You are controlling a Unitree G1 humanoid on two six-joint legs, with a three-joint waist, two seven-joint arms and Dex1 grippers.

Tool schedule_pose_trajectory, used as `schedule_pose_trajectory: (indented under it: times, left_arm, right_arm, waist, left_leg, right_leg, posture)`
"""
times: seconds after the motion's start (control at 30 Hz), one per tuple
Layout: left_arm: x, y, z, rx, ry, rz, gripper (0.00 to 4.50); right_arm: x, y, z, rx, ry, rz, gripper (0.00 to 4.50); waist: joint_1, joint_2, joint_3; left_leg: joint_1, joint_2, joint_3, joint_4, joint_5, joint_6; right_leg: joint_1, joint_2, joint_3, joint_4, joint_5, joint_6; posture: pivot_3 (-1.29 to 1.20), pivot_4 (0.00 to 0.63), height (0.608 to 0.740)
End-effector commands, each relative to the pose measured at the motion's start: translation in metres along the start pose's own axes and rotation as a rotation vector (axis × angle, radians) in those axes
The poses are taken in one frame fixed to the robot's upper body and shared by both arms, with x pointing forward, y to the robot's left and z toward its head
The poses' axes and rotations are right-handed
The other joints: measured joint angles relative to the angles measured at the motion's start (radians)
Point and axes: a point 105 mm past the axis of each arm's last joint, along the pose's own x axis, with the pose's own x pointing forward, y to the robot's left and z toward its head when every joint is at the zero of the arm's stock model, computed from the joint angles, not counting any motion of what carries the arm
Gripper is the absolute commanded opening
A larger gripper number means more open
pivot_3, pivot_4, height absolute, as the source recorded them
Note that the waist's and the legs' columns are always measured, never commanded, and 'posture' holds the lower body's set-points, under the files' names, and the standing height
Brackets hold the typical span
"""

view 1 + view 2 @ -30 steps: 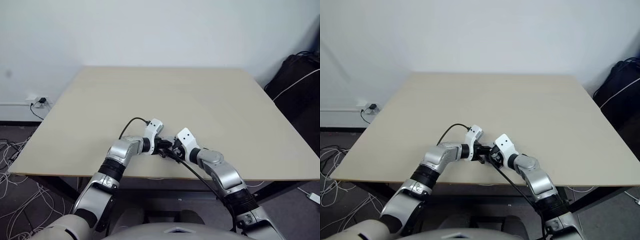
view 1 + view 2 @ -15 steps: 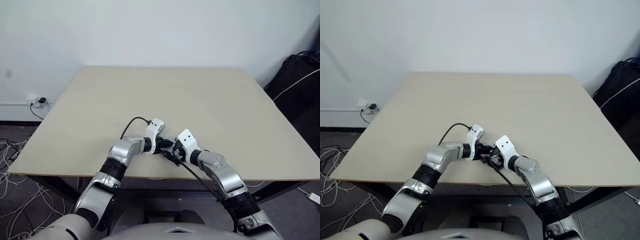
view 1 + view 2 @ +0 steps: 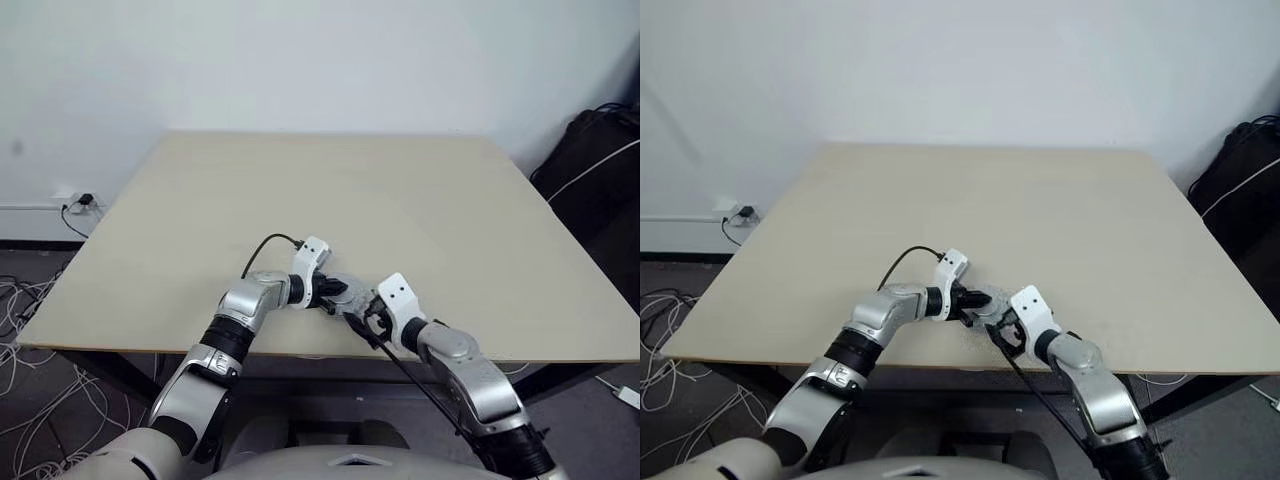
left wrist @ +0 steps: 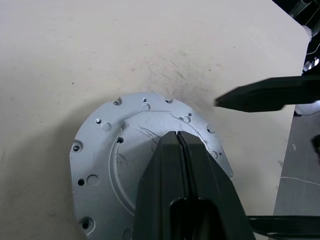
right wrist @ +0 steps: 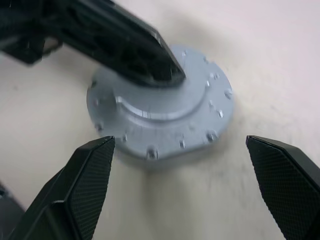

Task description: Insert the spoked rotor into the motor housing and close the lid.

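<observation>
One lid (image 5: 162, 112), one table (image 3: 300, 190), two grippers

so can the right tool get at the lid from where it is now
Probably yes: the right tool is open facing the lid, with bare table between. Only the shut left tool rests on top.

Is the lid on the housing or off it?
Off: the lid lies flat, grey face up, on the bare table; the left pincer presses its top.
</observation>
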Motion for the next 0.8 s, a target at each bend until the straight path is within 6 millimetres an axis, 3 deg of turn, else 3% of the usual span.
schedule_pose_trajectory:
  times: [0.03,0.17,0.3,0.6,0.8]
  left_arm:
    - [0.001,0.002,-0.005,0.008,0.037,0.013,0.0]
    - [0.0,0.003,-0.005,0.01,0.037,0.011,0.0]
    - [0.0,0.004,-0.006,0.011,0.037,0.013,0.0]
    - [-0.002,0.006,-0.008,0.004,0.037,0.023,0.0]
    - [-0.004,0.007,-0.009,0.002,0.035,0.028,0.0]
  right_arm:
    - [-0.017,0.001,0.034,-0.006,-0.17,0.01,4.48]
    - [-0.022,-0.027,0.046,0.143,-0.271,-0.19,4.48]
    - [-0.015,-0.044,0.034,0.413,-0.253,-0.344,4.48]
    - [0.015,-0.008,0.026,0.752,-0.158,-0.145,4.48]
    - [0.02,-0.008,0.024,0.887,-0.138,-0.1,4.48]
  waist:
    - [0.0,-0.001,0.001]
    - [-0.001,-0.003,0.003]
    - [-0.001,-0.004,0.003]
    - [-0.005,-0.002,0.003]
    - [-0.005,-0.002,0.003]
  left_leg:
    - [0.0,0.0,0.0,0.0,0.0,0.0]
    - [0.0,0.0,0.0,0.0,0.0,0.0]
    - [0.0,0.0,0.0,0.0,0.0,0.0]
    - [0.0,0.0,0.0,-0.002,0.0,0.0]
    - [0.0,0.0,0.0,-0.003,0.0,0.0]
  right_leg:
    - [0.0,0.0,0.0,0.0,0.0,0.0]
    - [0.0,0.0,0.0,0.0,0.0,0.001]
    - [0.0,0.001,0.0,0.0,0.001,0.001]
    - [-0.002,0.001,0.001,0.0,0.0,0.0]
    - [-0.002,0.001,0.001,0.0,0.0,0.0]
  posture:
    - [0.0,0.0,0.74]
    - [0.0,0.0,0.74]
    - [0.0,0.0,0.74]
    - [0.0,0.0,0.74]
    - [0.0,0.0,0.74]
